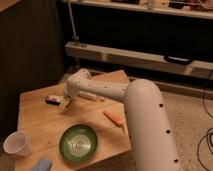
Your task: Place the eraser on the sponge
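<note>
my end effector [65,103] hangs low over the wooden tabletop [35,117], toward its 10 o'clock part, and i cannot tell whether it is released or clenched. the eraser [52,99], a small dark block with a pale patch, lies flat on the wood just beside it at 9 o'clock; whether the two touch i cannot tell. the sponge [41,164], light blue, sits well apart at the 7 o'clock edge of the tabletop, partly cut by the frame. the green plate [79,143] lies at 6 o'clock and shows only its own ringed surface. the white paper cup [15,144] stands upright at 8 o'clock, mouth up; what it holds i cannot make out. a white bottle [90,96] lies on its side at 3 o'clock from my end effector, under my arm, and an orange stick [114,118] lies at 4 o'clock
</note>
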